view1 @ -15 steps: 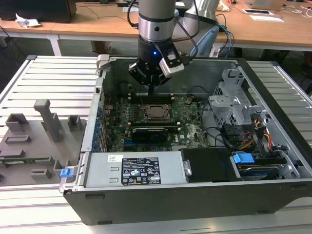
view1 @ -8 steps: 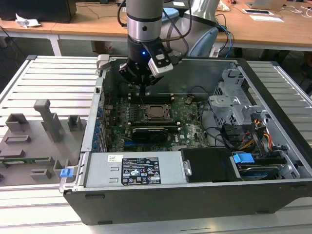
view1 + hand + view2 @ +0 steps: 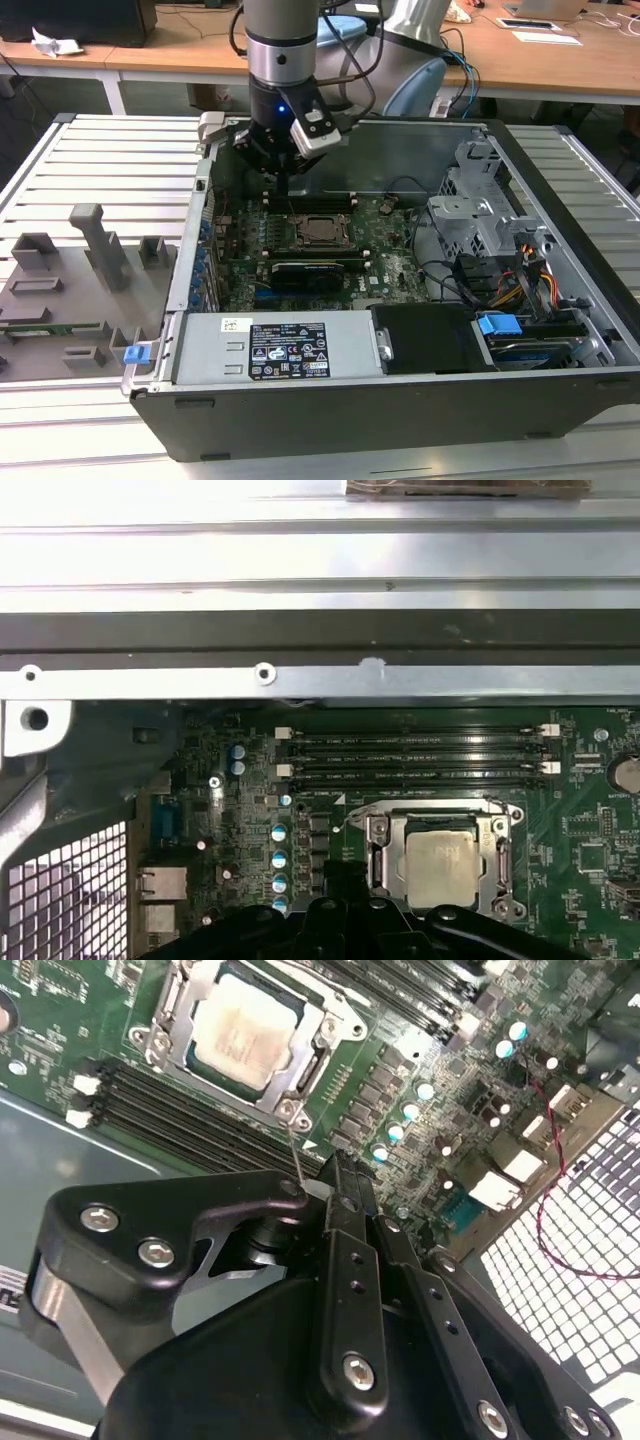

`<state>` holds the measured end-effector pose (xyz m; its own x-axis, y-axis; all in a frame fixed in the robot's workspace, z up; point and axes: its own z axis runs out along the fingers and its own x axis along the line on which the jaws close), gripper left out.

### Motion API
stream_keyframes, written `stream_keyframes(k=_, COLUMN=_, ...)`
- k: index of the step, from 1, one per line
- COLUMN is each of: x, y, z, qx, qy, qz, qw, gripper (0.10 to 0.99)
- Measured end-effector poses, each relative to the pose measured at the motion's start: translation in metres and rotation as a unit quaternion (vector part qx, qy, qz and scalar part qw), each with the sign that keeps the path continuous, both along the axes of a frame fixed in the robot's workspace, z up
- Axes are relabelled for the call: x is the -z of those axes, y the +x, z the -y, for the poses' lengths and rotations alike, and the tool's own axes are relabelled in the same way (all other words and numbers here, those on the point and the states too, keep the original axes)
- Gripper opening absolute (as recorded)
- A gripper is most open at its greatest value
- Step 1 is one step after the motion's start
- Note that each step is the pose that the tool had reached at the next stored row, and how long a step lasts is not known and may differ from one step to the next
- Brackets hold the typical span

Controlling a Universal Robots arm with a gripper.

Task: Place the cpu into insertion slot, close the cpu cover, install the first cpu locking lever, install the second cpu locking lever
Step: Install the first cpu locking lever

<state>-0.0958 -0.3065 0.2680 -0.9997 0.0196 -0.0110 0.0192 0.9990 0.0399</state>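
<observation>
While the cpu [image 3: 245,1032] lies under its cover [image 3: 314,1052], we see the gripper [image 3: 286,186] closed, upper-centre in the exterior view, beside a lever [image 3: 293,1147].

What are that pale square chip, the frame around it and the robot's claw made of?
The cpu: metal top, likely; pale, matte silvery-beige face. The cpu cover: metal, seemingly steel; bare grey sheen. The gripper: black matte links with bright screws, probably coated metal, possibly plastic.
</observation>
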Motion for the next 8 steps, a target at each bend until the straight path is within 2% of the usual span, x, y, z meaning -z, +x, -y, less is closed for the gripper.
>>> stream_keyframes(k=6, x=0.0012, y=-0.0113, z=-0.0020, qx=0.000, qy=0.0000, qz=0.0008, qw=1.0000, gripper=0.106)
stream_keyframes(k=8, x=0.0024, y=-0.0125, z=-0.0060, qx=0.000, qy=0.0000, qz=0.0008, qw=1.0000, gripper=0.106)
